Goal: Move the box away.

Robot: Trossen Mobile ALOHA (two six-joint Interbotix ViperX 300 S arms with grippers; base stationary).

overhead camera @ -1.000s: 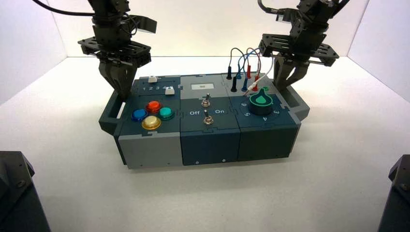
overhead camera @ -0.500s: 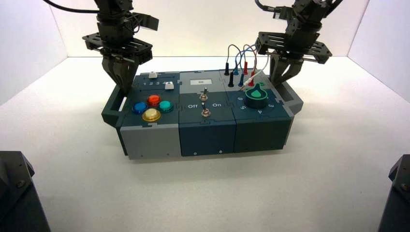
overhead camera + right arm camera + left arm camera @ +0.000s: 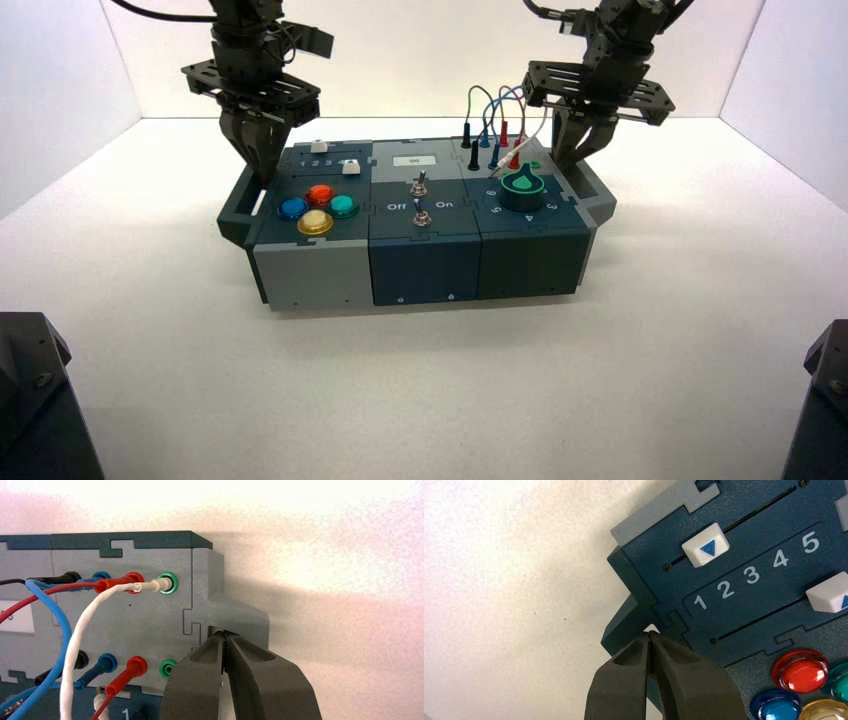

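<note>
The left gripper (image 3: 650, 636) has its fingers pressed together, tips set into the opening of the box's dark left side handle (image 3: 240, 207), just beside the slider panel; the right gripper (image 3: 226, 636) is pinched together in the same way, its tips in the opening of the light grey right side handle (image 3: 240, 617), next to the row of green sockets (image 3: 167, 583); whether either pair of fingers clamps any handle material between them cannot be told. Outward from the left gripper, two white sliders (image 3: 705, 550) sit in slots above and below the numbers 1 to 5, the upper one near 2, and the red button (image 3: 800, 670), blue button (image 3: 776, 706), yellow and teal buttons cluster beyond; outward from the right gripper, red, blue, black and white looped wires (image 3: 75, 630) plug into the coloured sockets; the box (image 3: 420, 270) stands on the white table (image 3: 430, 390), towards its far side, between the two arms, with two toggle switches (image 3: 421, 201) at its middle marked Off and On and a green dial (image 3: 521, 187) at its right end.
</note>
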